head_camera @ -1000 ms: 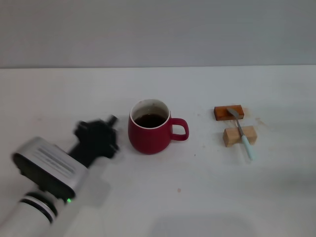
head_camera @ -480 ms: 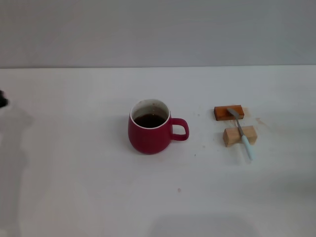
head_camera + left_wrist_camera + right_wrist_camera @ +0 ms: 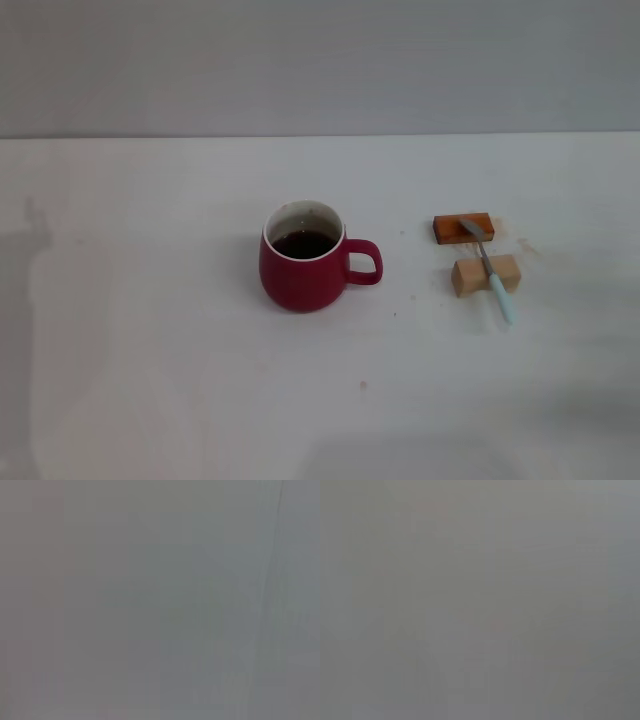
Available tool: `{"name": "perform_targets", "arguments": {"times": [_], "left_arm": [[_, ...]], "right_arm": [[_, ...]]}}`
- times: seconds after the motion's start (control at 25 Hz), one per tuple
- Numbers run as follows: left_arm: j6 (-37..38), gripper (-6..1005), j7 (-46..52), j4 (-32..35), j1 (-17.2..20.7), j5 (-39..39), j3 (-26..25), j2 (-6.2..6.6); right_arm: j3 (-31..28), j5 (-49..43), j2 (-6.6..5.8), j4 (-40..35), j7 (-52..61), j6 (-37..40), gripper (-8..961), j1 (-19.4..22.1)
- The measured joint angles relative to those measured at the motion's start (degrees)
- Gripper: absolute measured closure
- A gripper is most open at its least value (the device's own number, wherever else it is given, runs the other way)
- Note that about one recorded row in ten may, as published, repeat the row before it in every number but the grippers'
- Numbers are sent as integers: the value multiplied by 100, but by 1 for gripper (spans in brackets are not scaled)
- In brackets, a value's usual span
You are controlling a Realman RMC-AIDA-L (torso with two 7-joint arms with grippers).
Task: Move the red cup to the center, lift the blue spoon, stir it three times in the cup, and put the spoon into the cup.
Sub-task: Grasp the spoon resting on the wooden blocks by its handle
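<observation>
While neither claw shows in the head view, and both wrist views give only flat grey, I cannot tell whether the left or the right claw is open or closed. Nearest on the white worktop [image 3: 150, 400] stands the red cup [image 3: 303, 268], upright, about midway across, with dark liquid inside its white wall and its loop handle turned toward the robot's right. Well apart from it, on the right side, lies the blue spoon [image 3: 490, 268]: the pale blue handle end points toward the robot, the neck rests across the pale wooden block [image 3: 485, 276], and the grey bowl sits on the orange-brown block [image 3: 463, 228] just beyond. Farther back, a grey wall [image 3: 320, 60] rises behind the worktop.
</observation>
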State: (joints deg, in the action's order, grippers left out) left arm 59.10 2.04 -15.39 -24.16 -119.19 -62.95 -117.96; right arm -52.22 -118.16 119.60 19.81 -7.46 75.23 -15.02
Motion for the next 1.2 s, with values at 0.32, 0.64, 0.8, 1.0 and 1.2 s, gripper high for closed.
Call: {"name": "perform_targets", "arguments": {"times": [0.32, 0.64, 0.8, 1.0, 1.2], "left_arm": [[-38, 477, -42, 209, -198, 0, -7, 1], [-56, 178, -49, 292, -231, 1, -13, 1], [-60, 137, -55, 363, -233, 1, -15, 1], [-25, 137, -59, 372, -200, 1, -16, 1], [19, 137, -59, 371, -171, 1, -16, 15]], "right_arm": [[889, 45, 3, 1050, -265, -65, 213, 632], [2374, 416, 4, 1798, -617, -144, 213, 1023], [2919, 774, -7, 1771, -619, -219, 214, 908], [3293, 1021, -12, 1700, -568, -558, 214, 774], [3351, 1025, -14, 1662, -542, -971, 214, 703]]}}
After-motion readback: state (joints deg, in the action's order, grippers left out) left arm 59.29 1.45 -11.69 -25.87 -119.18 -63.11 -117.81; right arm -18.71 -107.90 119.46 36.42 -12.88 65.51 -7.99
